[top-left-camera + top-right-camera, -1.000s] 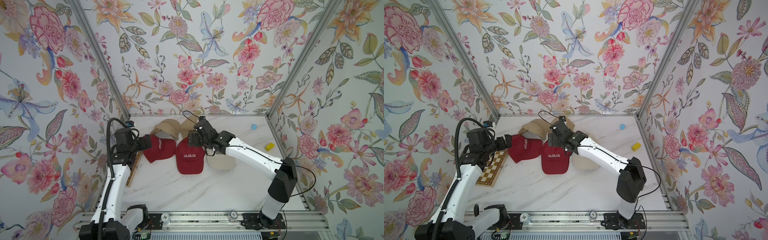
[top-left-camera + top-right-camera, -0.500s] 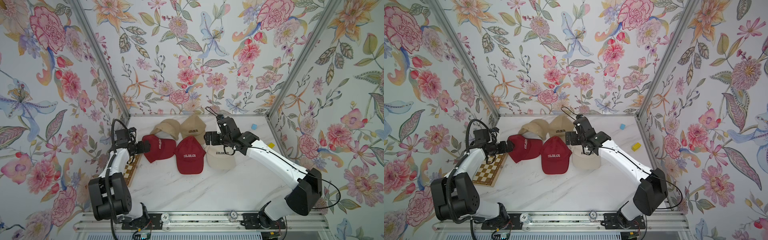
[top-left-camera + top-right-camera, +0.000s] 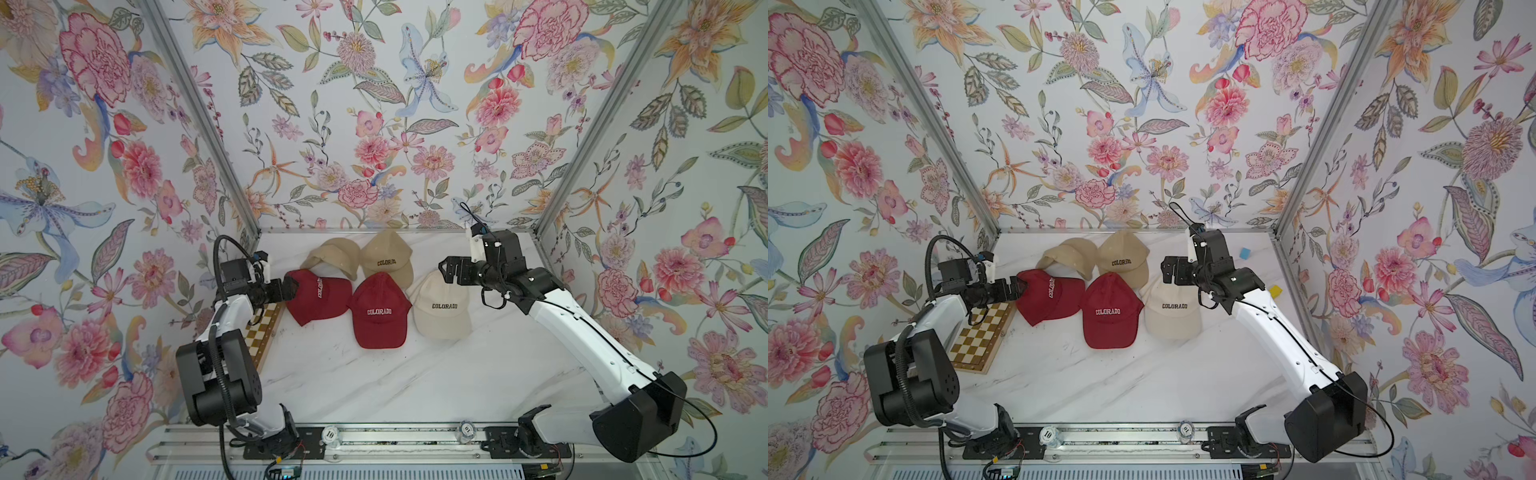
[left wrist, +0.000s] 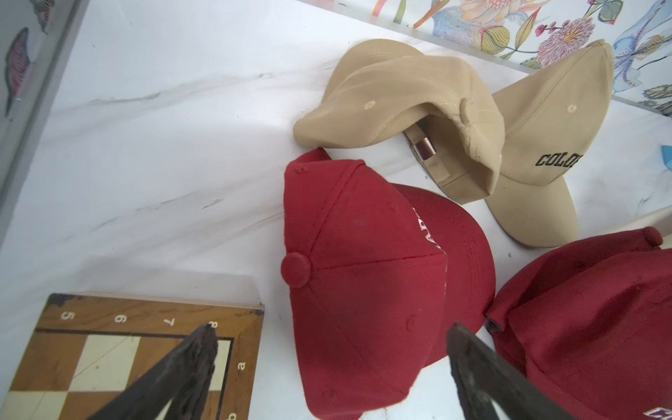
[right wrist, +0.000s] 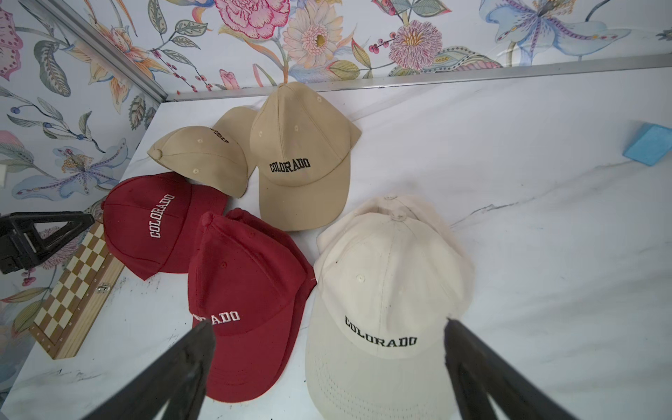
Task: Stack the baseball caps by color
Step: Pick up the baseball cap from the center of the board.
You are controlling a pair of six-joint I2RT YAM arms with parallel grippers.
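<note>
Buried under upper cream cap (image 5: 382, 291): lower cream cap (image 5: 414, 205), only crown edge showing. Same for lower dark red cap (image 5: 247, 218) beneath front dark red cap (image 5: 247, 283). Cut off by right wrist view's edge: blue block (image 5: 649, 143). Partly behind left arm (image 3: 226, 316) in both top views: checkered board (image 3: 262, 328).

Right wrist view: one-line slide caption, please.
Open right hand framing stacked cream cloth caps; dark red cloth caps and tan cloth caps nearby on white marble tabletop.

Both arms are white shells with black joint blocks. The left arm (image 3: 227, 316) carries a thick ribbed cable (image 3: 215, 257), the right arm (image 3: 582, 336) a thin black wire (image 3: 714, 424).
</note>
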